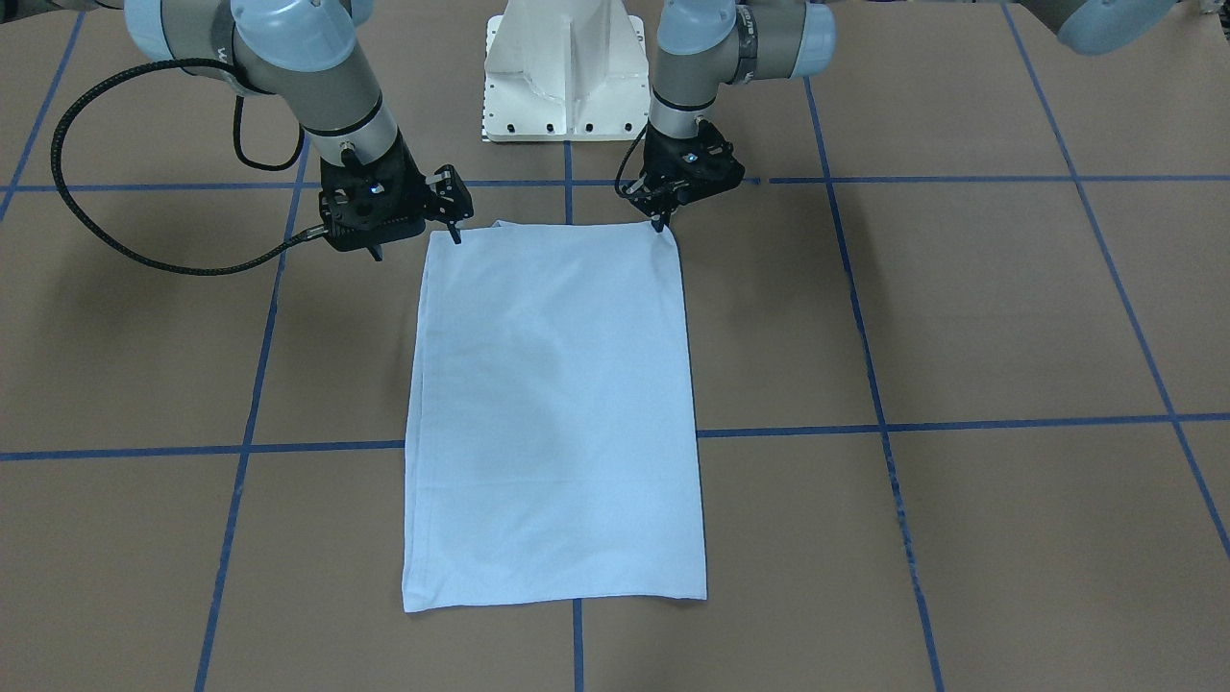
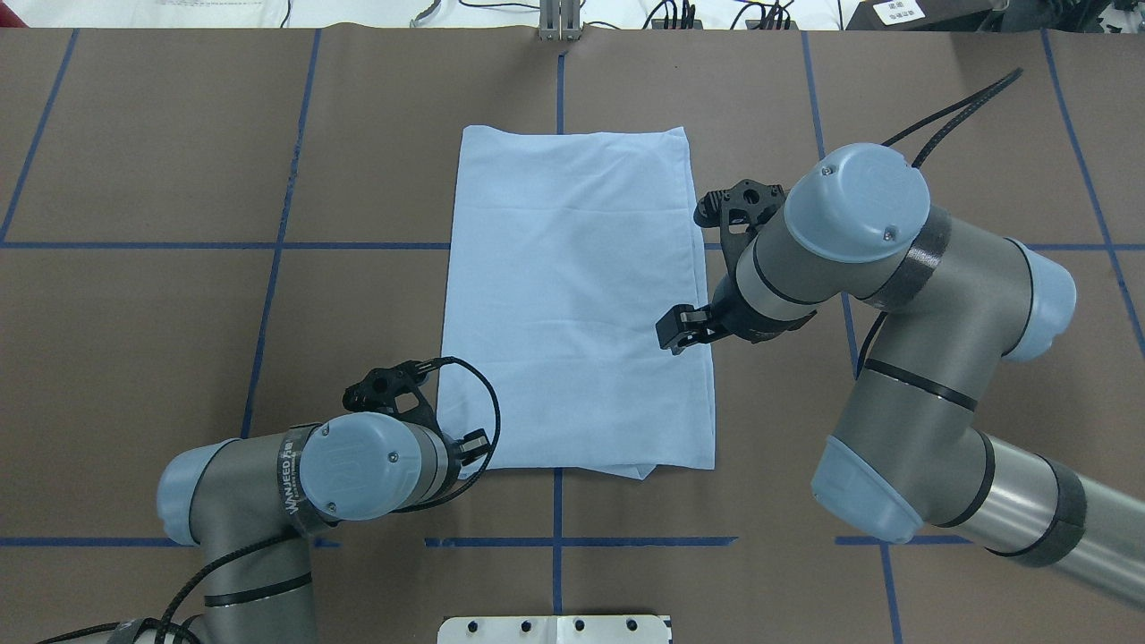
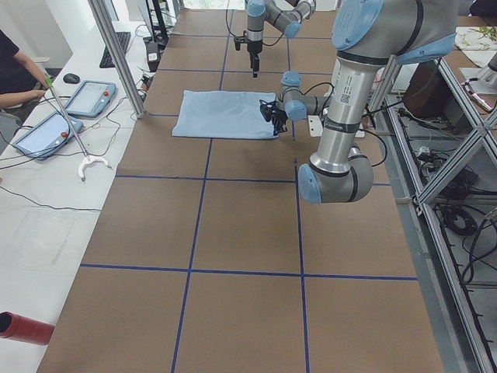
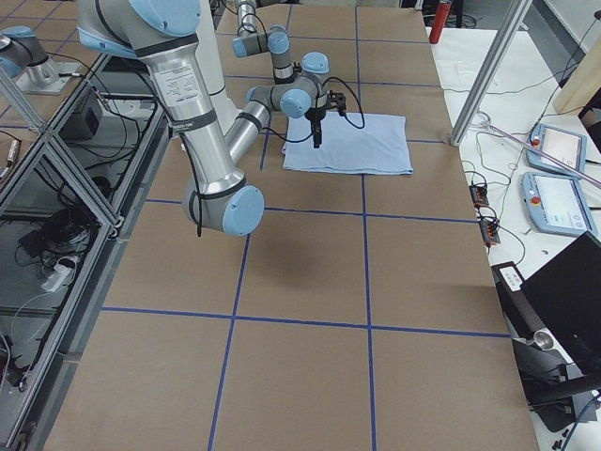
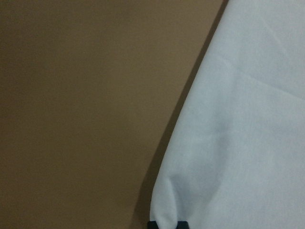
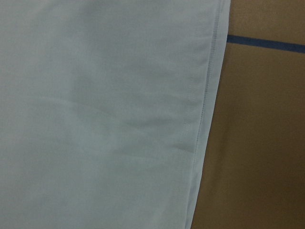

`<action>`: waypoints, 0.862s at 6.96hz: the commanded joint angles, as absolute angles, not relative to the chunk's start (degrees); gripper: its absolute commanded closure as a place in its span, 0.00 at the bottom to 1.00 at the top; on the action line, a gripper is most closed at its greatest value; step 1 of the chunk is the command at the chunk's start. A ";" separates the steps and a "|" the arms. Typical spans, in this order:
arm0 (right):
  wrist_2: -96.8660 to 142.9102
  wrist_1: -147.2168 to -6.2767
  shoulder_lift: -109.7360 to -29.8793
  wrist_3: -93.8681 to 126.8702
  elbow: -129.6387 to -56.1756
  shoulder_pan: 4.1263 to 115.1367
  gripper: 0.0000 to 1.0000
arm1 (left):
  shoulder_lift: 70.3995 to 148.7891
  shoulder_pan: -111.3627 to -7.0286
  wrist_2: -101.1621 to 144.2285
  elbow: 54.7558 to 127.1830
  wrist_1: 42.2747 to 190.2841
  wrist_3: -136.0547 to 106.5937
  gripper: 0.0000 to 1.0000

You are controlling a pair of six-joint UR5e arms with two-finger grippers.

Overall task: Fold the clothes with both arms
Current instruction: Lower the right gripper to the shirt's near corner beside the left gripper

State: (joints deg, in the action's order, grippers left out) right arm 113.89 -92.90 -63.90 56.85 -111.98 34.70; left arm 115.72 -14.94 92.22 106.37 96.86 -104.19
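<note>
The light blue cloth lies flat on the brown table, folded into a long rectangle [image 2: 577,295]. My left gripper [image 1: 659,225] is down at the cloth's corner nearest the robot. In the left wrist view its fingertips [image 5: 167,224] are shut on a bunched bit of that corner. My right gripper [image 1: 418,240] hangs above the other near corner with its jaws apart and nothing in them. The right wrist view shows only flat cloth [image 6: 105,114], its hemmed edge and the table with a blue tape line.
The white pedestal base [image 1: 562,67] stands just behind the cloth's near edge. Blue tape lines [image 1: 961,423] grid the table. Beyond the table's far side are a metal post [image 3: 116,54], tablets [image 3: 85,97] and a seated person [image 3: 15,70].
</note>
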 commanded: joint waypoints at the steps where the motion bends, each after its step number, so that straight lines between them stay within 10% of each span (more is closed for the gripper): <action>1: 113.91 -92.90 -63.98 60.26 -112.41 34.45 0.00 | 115.49 -15.20 92.46 107.31 96.77 -101.62 1.00; 6: 92.96 -87.98 -64.95 109.64 -112.06 15.68 0.00 | 115.75 -14.94 92.81 108.54 96.77 -101.16 1.00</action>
State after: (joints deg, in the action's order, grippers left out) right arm 100.41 -88.34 -64.60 101.12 -112.42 20.64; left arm 115.67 -15.04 92.73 108.51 96.75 -101.18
